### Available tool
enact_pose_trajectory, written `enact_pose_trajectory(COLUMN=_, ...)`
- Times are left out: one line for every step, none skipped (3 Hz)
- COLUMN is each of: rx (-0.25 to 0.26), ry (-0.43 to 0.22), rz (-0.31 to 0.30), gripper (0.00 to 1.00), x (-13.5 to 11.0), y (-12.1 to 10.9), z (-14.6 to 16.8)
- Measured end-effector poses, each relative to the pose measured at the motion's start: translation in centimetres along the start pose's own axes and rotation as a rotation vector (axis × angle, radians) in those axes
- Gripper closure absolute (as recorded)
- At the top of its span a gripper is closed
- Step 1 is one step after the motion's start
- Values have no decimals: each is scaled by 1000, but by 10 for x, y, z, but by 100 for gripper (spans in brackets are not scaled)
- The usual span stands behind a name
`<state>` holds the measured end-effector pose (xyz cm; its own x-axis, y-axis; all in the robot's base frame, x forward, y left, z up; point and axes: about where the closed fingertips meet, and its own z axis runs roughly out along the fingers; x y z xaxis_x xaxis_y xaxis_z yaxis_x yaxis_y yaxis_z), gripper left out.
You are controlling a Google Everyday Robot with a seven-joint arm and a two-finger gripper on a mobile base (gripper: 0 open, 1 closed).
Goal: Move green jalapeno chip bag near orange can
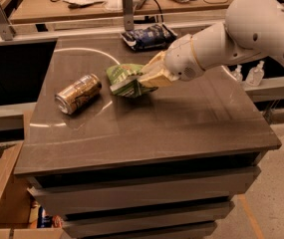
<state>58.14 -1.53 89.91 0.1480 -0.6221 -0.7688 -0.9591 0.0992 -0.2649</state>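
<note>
Gripper: the cream two-finger gripper on the white arm reaches in from the right, its fingers opening at the bag's right end.
Bag: the small crinkled green jalapeno chip bag juts out left of the fingertips, tilted and low over the dark grey table. Whether it touches the top cannot be told.
Can: the orange-bronze metallic drink can lies on its side further left of the gripper, near the bag but apart from it.
Risk, can: on its side it probably rolls easily, so a nudge from the bag's leading edge could send it towards the table's left edge.
Risk, grip: with the fingers opening at one end, the slick bag might slip or swing.
Risk, release: let go from height, the light bag may slide away.
Writing: the pale lettering on the bag and the markings on the can are illegible. The dark blue chip bag behind the gripper is equally unreadable.
</note>
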Motion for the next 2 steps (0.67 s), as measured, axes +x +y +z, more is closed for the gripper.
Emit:
enact_pose_trajectory(rx=-16, ry=6, rz=1, gripper=58, x=-3, y=1, z=6)
enact_pose_trajectory(rx=-31, ry=10, rz=1, gripper=27, x=-5, y=3, z=11)
